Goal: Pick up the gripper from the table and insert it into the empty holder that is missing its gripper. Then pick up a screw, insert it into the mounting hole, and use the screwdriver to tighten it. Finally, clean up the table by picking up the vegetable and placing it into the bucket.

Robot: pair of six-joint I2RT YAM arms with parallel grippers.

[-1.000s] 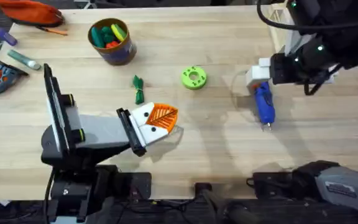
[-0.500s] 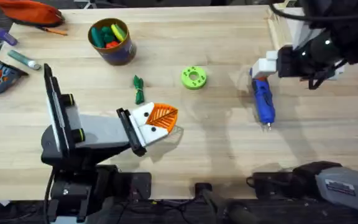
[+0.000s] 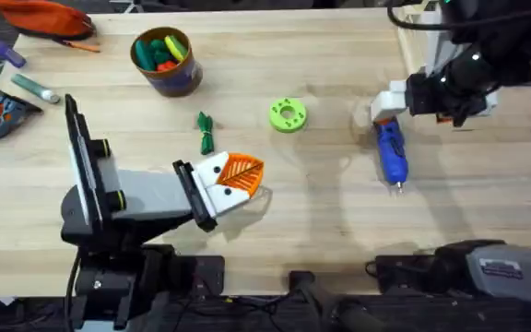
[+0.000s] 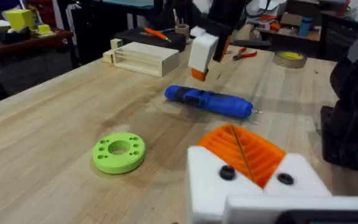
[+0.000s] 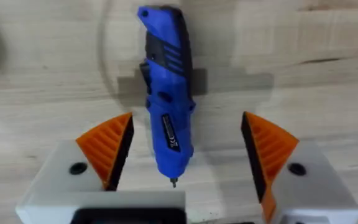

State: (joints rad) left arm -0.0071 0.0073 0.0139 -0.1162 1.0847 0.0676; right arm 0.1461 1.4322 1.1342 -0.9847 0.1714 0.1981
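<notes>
Beside the screwdriver [image 3: 392, 153]: lime disc [image 3: 288, 115]

In the overhead view my right gripper [image 3: 385, 103] hangs at the upper right, over the back end of the screwdriver [image 3: 392, 154], which lies flat on the table [image 3: 321, 221] just below it. My left gripper [image 3: 238, 177] sits left of centre. The vegetable [image 3: 206, 132] lies just above it, the disc [image 3: 287, 115] to its right, and the bucket [image 3: 164, 61] at the upper left
</notes>
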